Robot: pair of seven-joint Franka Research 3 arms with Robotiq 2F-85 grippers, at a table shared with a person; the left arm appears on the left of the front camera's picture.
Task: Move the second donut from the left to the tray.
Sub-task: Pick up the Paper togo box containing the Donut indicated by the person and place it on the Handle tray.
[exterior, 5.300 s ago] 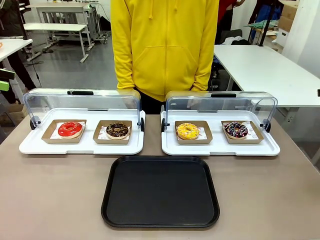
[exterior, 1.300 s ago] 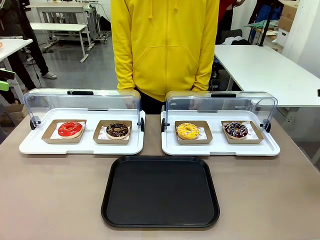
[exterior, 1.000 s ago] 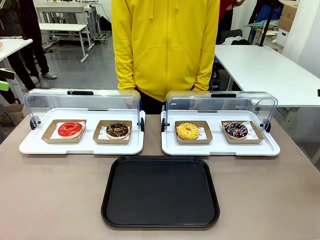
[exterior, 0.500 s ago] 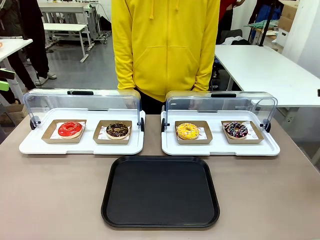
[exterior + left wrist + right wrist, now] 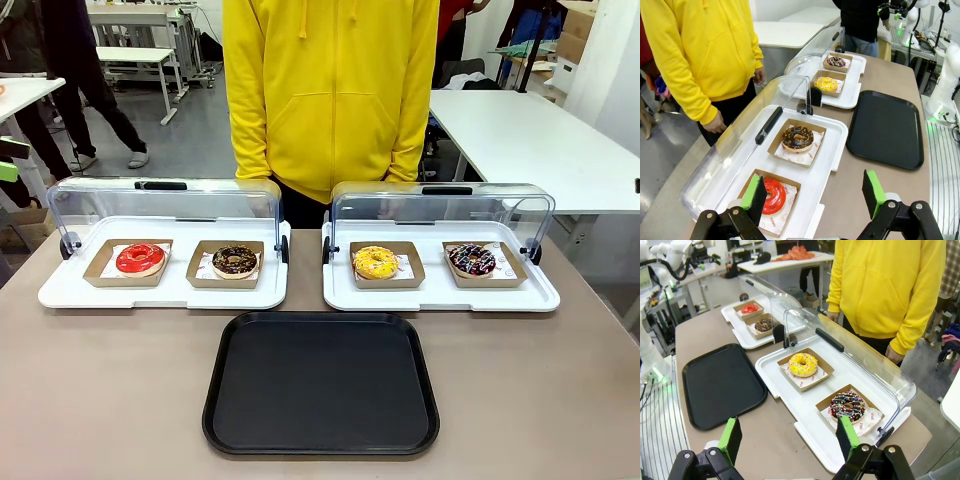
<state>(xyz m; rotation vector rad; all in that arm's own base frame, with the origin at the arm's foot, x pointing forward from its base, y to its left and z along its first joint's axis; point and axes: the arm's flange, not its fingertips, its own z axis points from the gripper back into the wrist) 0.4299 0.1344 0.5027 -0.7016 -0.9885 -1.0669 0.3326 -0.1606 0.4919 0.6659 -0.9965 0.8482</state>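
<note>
Beyond the tray [image 5: 320,385] sits the chocolate donut [image 5: 235,260].

No wording is legible. Small red print dots the white paper [image 5: 771,221] under the red donut [image 5: 774,195] and likewise under the chocolate donut [image 5: 797,138], too small and blurred to make out.

Brown table [image 5: 100,400] with black tray [image 5: 320,385] in front, left white tray [image 5: 160,298] and right white tray [image 5: 440,301] behind
</note>
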